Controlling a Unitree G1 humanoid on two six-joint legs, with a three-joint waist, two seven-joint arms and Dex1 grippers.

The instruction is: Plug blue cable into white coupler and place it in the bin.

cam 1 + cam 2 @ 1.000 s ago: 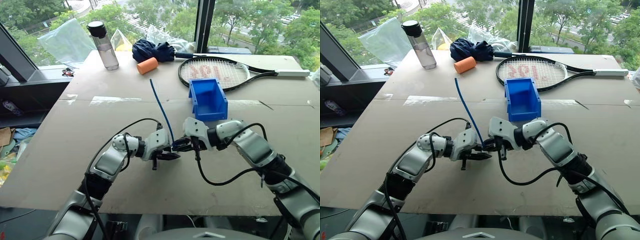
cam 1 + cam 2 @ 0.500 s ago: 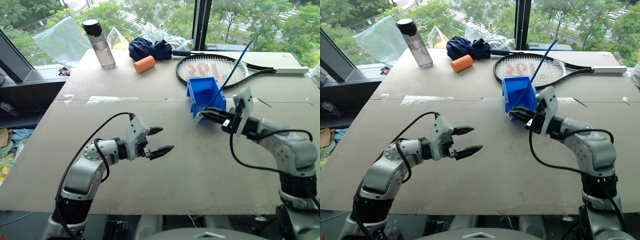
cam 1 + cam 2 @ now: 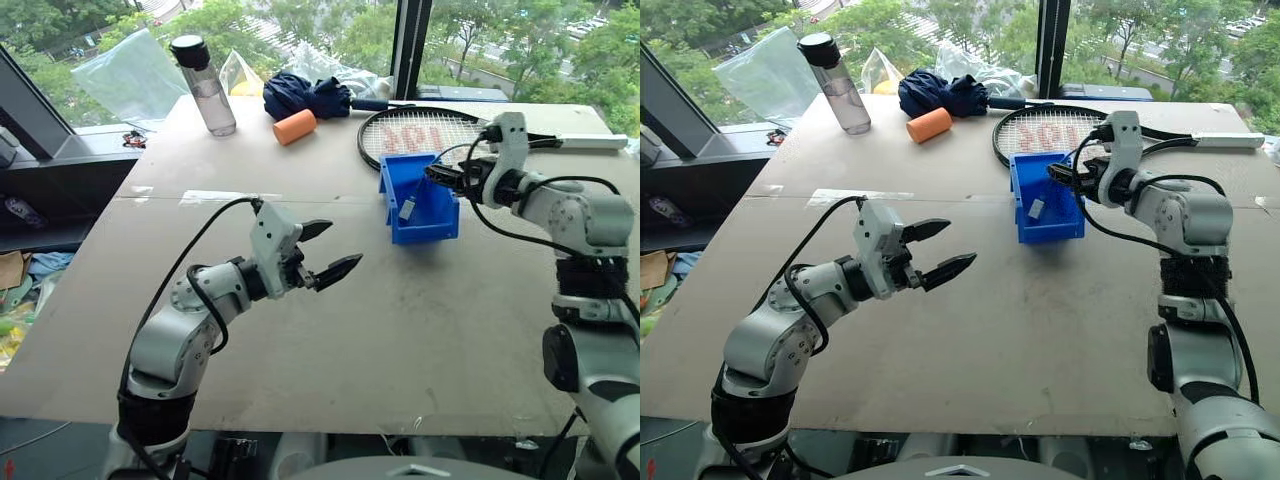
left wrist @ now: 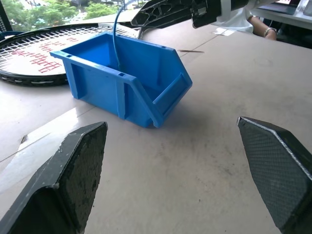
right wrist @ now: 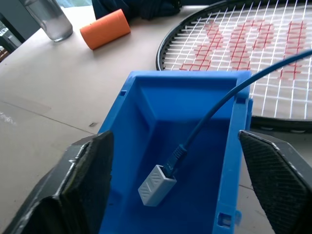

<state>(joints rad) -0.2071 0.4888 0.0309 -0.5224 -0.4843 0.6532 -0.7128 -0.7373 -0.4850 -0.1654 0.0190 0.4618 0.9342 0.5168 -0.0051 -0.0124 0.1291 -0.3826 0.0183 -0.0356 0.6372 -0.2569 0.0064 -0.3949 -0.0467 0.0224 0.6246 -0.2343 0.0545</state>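
On the cardboard-topped table [image 3: 300, 330] by the window, the blue cable [image 5: 214, 109], plugged into the white coupler [image 5: 156, 185], sits in the bin [image 5: 141, 146] (placing looks finished), with left gripper [image 3: 325, 255] and right gripper [image 3: 440, 180] both spread wide and empty, so only withdrawing seems left.

The white coupler [image 3: 407, 210] lies inside the bin [image 3: 420, 227], right pincer [image 3: 437, 176] open above.

The blue cable [image 5: 229, 95] runs off the picture's edge, far end unseen.
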